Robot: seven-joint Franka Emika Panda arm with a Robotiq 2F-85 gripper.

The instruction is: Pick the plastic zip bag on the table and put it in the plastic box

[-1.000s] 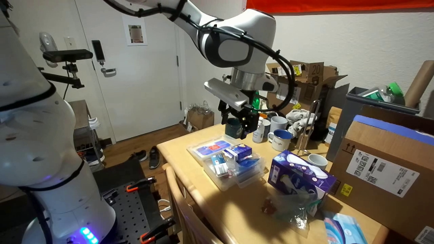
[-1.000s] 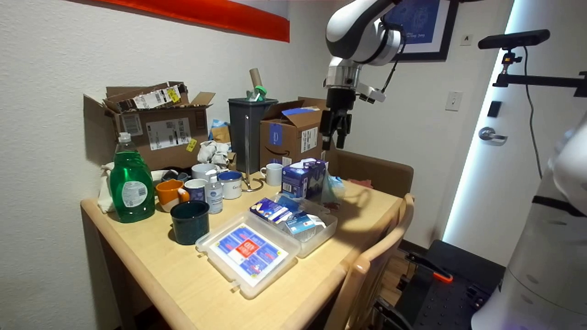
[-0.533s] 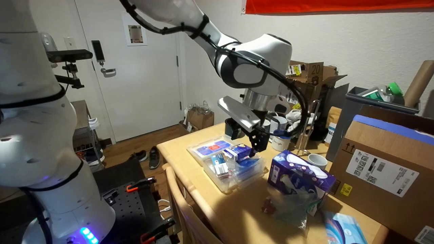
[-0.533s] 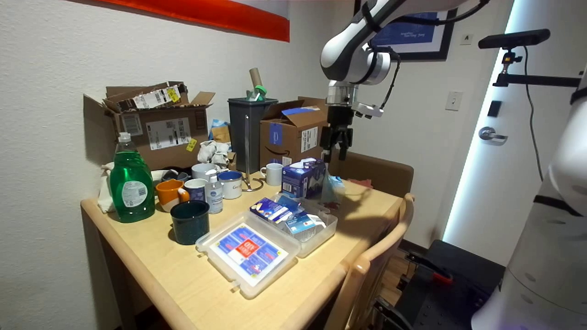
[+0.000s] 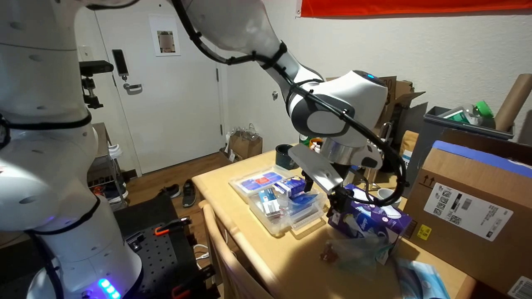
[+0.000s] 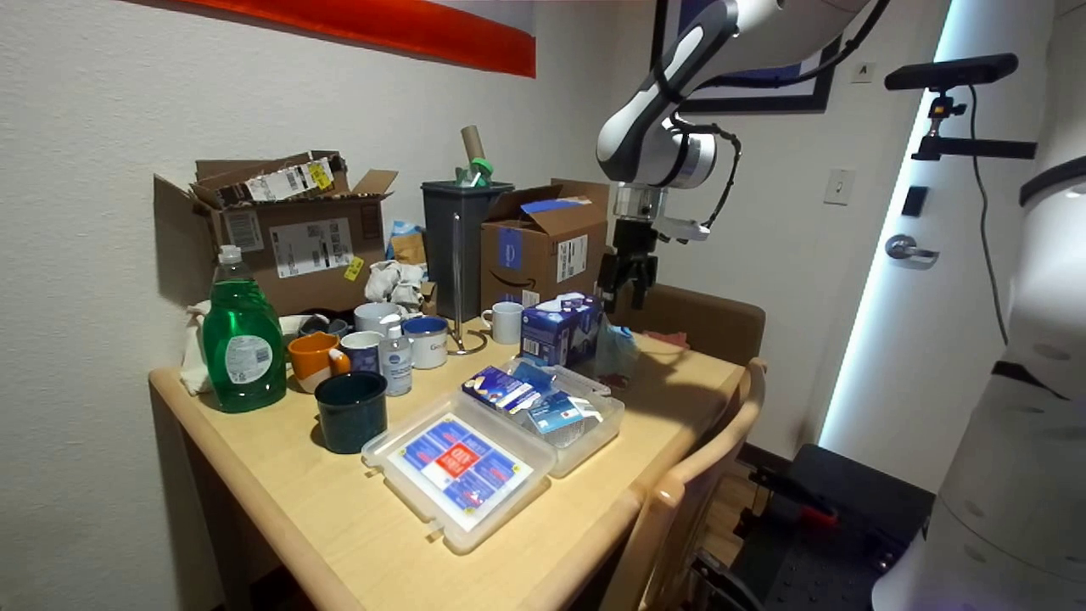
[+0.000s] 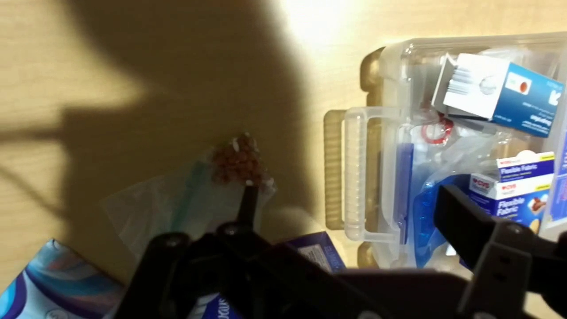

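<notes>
The tabletop (image 6: 314, 501) extends past the plastic box (image 6: 590, 450) on all sides: a bare strip separates the box from one long edge, and a wider bare stretch opens beyond its lid (image 6: 513, 516), which lies flat. The arm (image 5: 353, 104) reaches in over the plastic box's handle (image 7: 354, 173) end. A wooden chair (image 6: 670, 518) stands at the long edge alongside the plastic box. A cardboard box (image 5: 469, 207) sits well apart from the plastic box, out past the handle end. A purple carton (image 5: 370, 220) stands just beside the plastic box at that end, narrowing the open room there. A blue pack (image 5: 419, 280) lies farther out the same way. The zip bag (image 7: 199, 195), clear with reddish contents bunched at one end, is on the tabletop outside the plastic box, near the handle, with shadowed bare surface between. A dark mug (image 6: 350, 416) stands just beside the lid. Inside the plastic box, a dark-blue carton (image 7: 514, 190) and a blue-and-white carton (image 7: 500, 95) lie among clear packets. The fingers (image 7: 463, 217) hang above the tabletop, spread wide apart; in the wrist view one overlaps the plastic box, the other the zip bag's filled end.
</notes>
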